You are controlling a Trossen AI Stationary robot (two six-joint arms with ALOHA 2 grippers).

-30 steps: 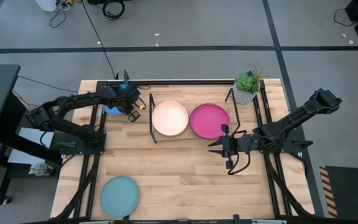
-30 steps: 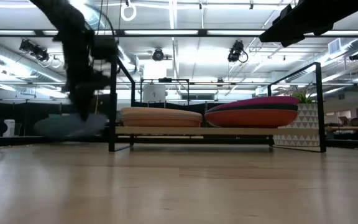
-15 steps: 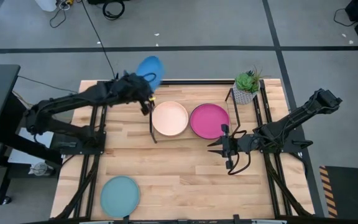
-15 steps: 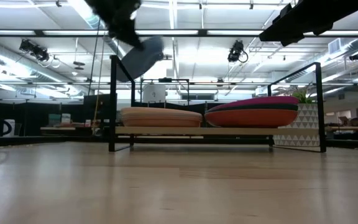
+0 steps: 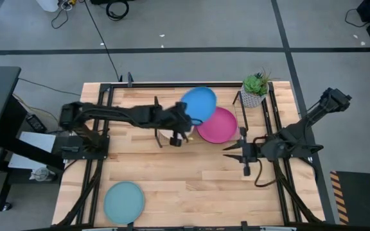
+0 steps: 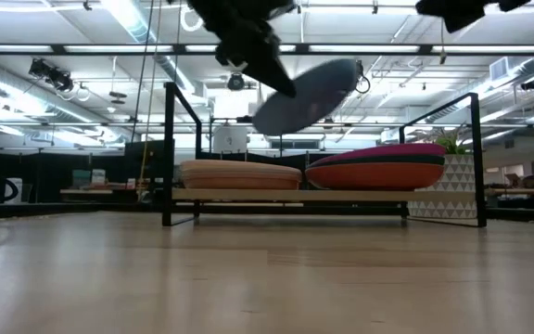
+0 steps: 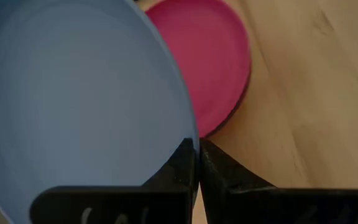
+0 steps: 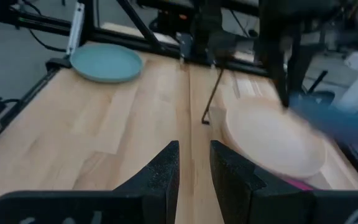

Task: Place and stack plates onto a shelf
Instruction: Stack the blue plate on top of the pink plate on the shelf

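Note:
My left gripper reaches across the shelf and is shut on the bright blue plate, which hangs in the air above the shelf. A cream plate tops the stack on the shelf's left half, and in the high view my arm mostly covers it. A magenta plate tops the stack on the right half. The light teal plate lies flat on the table near its near-left corner. My right gripper waits open over the table, right of the shelf's near side. My left gripper pinches the blue plate's rim between its two fingers, coming from the table's left. The plate is lifted clear of everything. It is tilted, its free side higher and out over the gap between the cream and magenta plates.
A potted plant in a patterned white pot stands beside the shelf's right wire frame. Black rails run along the table's left and right sides. Bare wood lies between the shelf and the table's near edge, right of the light teal plate.
My left gripper has lifted the blue plate off the table's far-left area, raised it high and swung it toward the right, until it is over the shelf; the plate has gone from lying low to hanging tilted. My right gripper has shifted slightly toward the table's right edge.

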